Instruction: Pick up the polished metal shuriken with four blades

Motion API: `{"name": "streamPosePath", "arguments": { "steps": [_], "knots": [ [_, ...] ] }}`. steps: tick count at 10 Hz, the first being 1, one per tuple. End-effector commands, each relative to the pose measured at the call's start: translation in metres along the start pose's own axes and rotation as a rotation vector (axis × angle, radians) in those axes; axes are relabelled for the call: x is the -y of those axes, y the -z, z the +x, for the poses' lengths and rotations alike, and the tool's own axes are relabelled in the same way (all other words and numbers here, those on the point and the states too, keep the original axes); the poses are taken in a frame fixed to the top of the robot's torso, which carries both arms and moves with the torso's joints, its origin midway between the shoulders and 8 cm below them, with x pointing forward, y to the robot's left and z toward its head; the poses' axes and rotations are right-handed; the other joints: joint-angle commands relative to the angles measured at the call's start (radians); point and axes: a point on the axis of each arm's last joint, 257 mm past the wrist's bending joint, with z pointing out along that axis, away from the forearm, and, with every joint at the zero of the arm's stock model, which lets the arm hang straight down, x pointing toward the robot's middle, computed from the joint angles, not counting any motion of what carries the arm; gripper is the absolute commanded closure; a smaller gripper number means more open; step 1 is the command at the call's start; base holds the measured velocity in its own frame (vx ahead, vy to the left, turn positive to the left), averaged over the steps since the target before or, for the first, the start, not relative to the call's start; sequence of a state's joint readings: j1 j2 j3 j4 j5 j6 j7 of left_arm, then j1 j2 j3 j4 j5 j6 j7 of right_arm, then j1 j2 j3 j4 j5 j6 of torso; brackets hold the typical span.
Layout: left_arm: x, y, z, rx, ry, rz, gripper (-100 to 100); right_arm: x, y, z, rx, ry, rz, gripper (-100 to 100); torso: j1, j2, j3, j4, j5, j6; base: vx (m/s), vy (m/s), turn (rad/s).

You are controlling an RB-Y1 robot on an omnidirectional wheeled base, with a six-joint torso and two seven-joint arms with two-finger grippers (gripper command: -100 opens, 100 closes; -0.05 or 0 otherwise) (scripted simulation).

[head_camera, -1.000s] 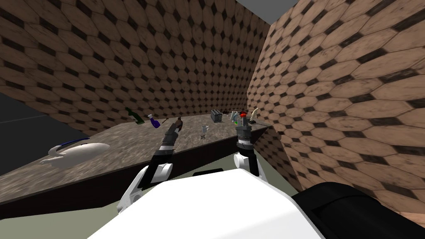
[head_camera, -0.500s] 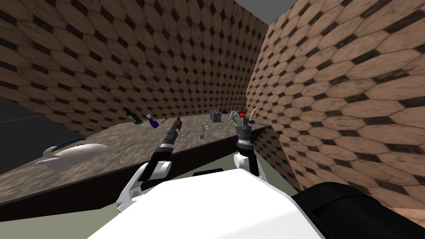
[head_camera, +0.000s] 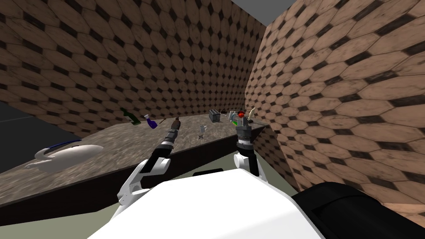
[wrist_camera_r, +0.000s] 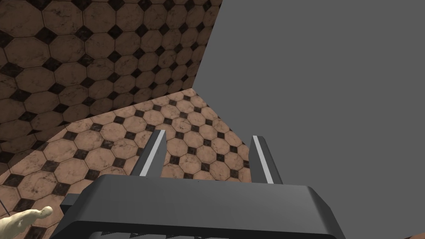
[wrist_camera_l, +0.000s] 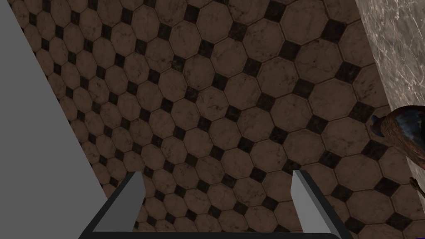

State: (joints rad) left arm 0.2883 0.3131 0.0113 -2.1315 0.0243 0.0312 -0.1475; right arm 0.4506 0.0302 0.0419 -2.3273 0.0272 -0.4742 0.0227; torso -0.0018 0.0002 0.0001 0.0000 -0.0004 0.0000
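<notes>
Shuriken on the desk, both grippers clear of it

The shuriken, a small dark star shape, lies on the mottled desk close to its near edge, with a white mug just behind it. My left gripper hangs over the desk to the shuriken's left, fingers spread and empty, with a brown figurine beside them. My right gripper points upward to the shuriken's right, near the desk's right end, fingers apart with nothing between. A grey box sits farther back.

Brown octagon-and-black-diamond tiles cover the walls; the counter is mottled grey-brown, with a seemingly blue bottle.
</notes>
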Motion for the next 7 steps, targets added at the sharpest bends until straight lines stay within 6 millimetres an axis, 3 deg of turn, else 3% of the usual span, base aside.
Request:
{"name": "streamPosePath", "arguments": {
  "steps": [1,7],
  "knots": [
    [-0.011,-0.003,-0.001,-0.008,-0.014,-0.043,-100,0.0,0.0,0.0,0.0,0.0,0.0,0,0.0,0.0,0.0,0.0,0.0,0.0,-0.003,-0.025,-0.021],
    [-0.043,-0.011,-0.006,-0.032,-0.062,-0.164,-100,0.0,0.0,0.0,0.0,0.0,0.0,0,0.0,0.0,0.0,0.0,0.0,0.0,-0.001,-0.021,-0.021]
  ]
}}
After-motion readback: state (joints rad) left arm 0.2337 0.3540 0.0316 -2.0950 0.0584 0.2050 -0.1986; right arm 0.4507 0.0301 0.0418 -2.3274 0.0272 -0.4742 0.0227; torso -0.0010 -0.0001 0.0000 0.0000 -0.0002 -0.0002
